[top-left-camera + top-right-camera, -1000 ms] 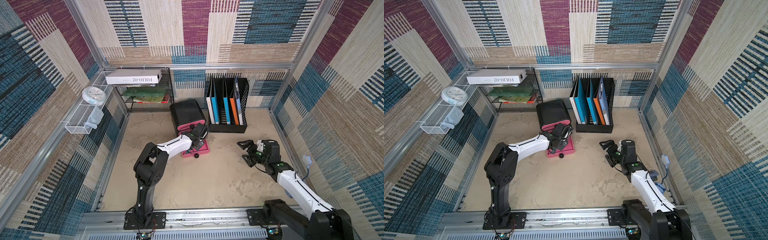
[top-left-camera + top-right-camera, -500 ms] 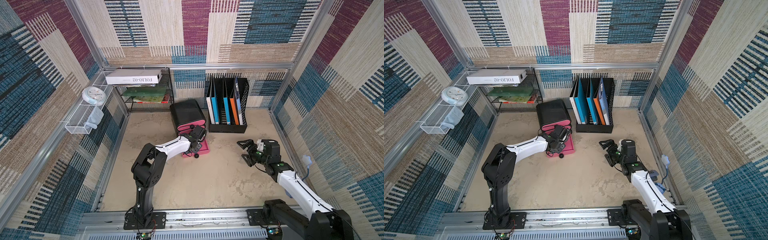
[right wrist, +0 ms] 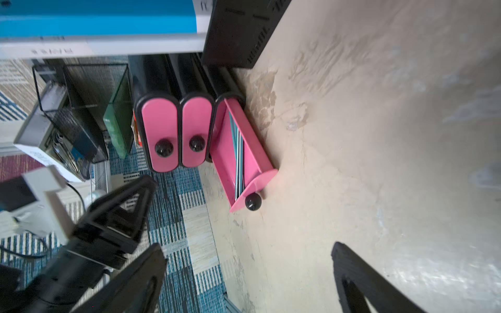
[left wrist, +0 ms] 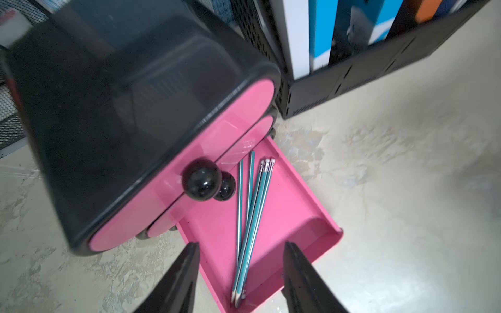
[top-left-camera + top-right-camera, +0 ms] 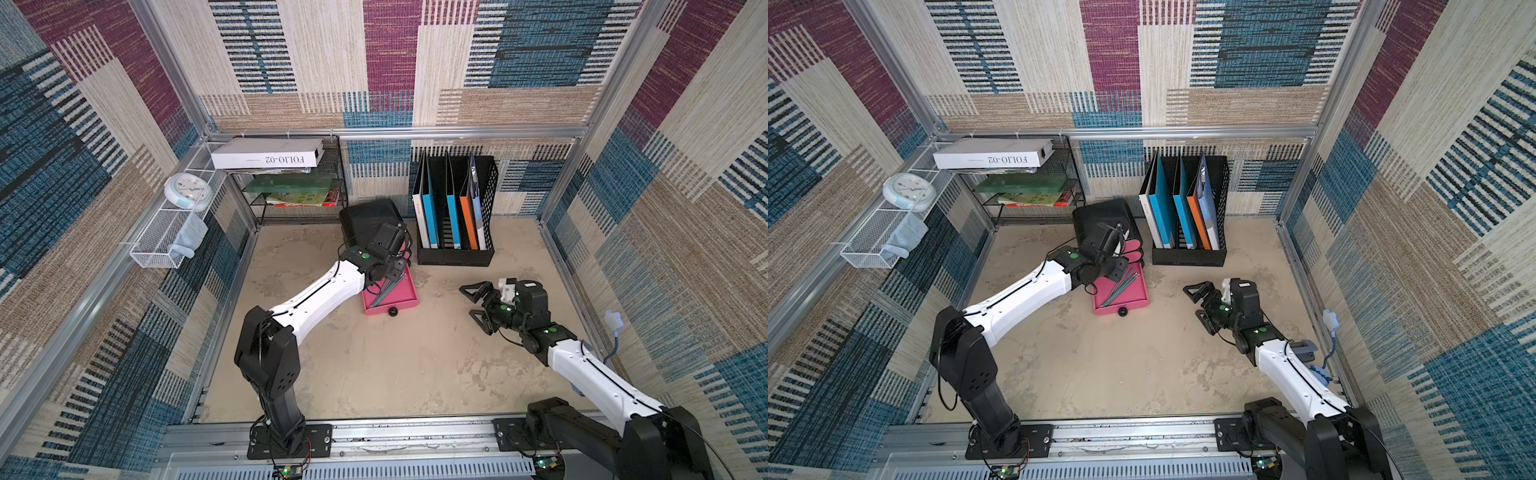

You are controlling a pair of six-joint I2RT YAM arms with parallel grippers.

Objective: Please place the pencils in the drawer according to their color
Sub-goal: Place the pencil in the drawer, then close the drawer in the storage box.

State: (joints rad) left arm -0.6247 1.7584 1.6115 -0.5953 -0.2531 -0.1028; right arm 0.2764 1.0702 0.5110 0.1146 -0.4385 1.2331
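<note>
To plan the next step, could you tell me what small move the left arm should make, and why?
Probably lift the left gripper away to the left so the right one can push the bottom drawer shut: its jaws are open and empty, and the teal pencils lie inside.

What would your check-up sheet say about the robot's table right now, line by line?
Surface: beige table, blotchy.
Job's things: teal pencils lie in the pulled-out bottom drawer of the chest; upper two drawers shut; no other pencils seen.
Clutter: file holder, wire shelf, white box, clock, cloth in a basket.
Grippers: left gripper over the open drawer, jaws apart, empty; right gripper off to the side, jaws wide, empty.
Cables: a cable hangs on the wall near the right gripper.
Surroundings: woven patterned walls, metal frame.
</note>
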